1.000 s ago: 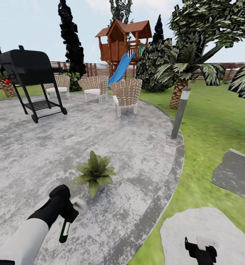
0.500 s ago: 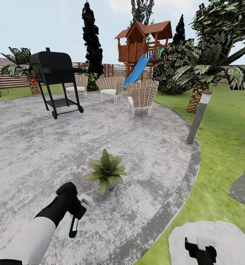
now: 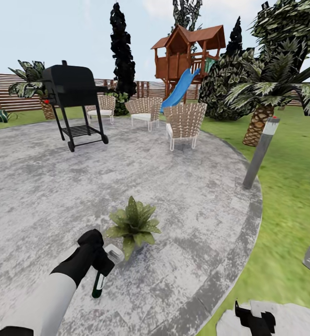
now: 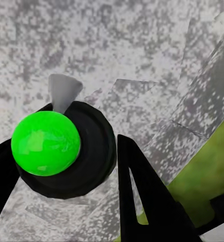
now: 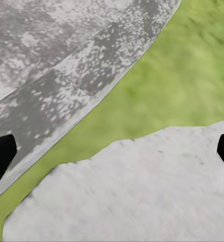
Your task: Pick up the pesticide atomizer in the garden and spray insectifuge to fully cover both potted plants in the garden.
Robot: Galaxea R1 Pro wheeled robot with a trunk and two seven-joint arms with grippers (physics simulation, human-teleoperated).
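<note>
One potted plant (image 3: 133, 225), a rosette of broad green leaves in a low grey pot, stands on the round grey patio (image 3: 182, 205) in the head view. Just to its left and nearer to me, my left gripper (image 3: 100, 267) is shut on the pesticide atomizer (image 3: 99, 283). The atomizer's white head almost touches the leaves and its dark body hangs downward. In the left wrist view the atomizer (image 4: 61, 151) appears end-on as a black disc with a green round part, between the black fingers (image 4: 147, 201). My right gripper (image 3: 255, 322) stands open and empty over a pale stepping stone (image 5: 142, 191).
A black grill (image 3: 73, 100) and several wicker chairs (image 3: 185, 122) stand at the patio's far side. A grey lamp post (image 3: 259, 154) rises at the patio's right edge. Lawn (image 3: 290, 210), palms, a wooden play tower with a blue slide (image 3: 180, 91) and a slatted fence lie beyond.
The whole view has shifted, so the camera has moved. My left gripper, still shut on the atomizer, now sits closer to the potted plant. The right gripper keeps its pose.
</note>
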